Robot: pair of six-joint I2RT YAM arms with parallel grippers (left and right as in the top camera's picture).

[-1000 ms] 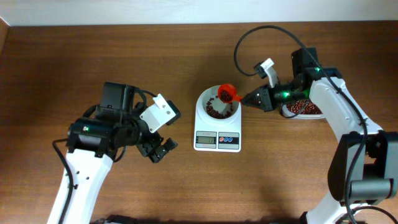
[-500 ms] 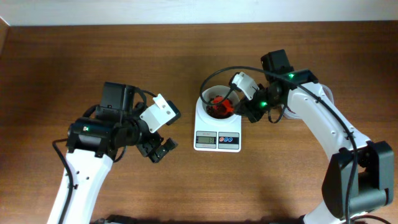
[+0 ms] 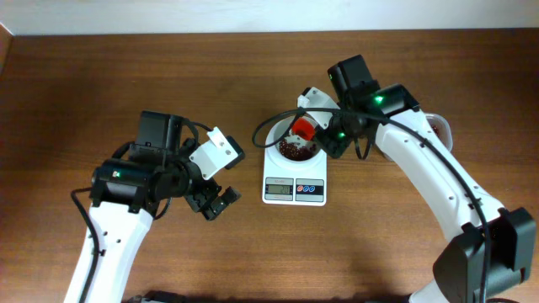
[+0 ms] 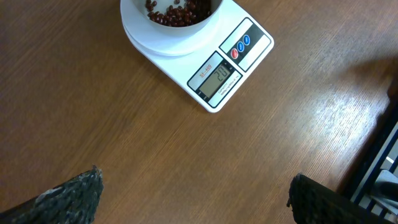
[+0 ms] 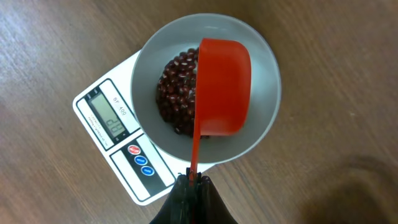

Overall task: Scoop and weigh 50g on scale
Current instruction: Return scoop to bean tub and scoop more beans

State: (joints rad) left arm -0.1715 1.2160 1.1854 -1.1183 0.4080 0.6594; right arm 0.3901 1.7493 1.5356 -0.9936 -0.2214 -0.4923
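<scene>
The wooden table carries the white scale at centre and, seemingly, a clear tub rightward.

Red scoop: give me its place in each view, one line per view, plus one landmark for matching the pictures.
Overhead: upper centre, the red scoop is over the scale.
Left wrist: not in it; only the scale and the near part of its bowl show at the top.
Right wrist: centre, above the beans, handle running down into the right gripper.
Shared landmark: the scale's grey display, visible in all three.
</scene>
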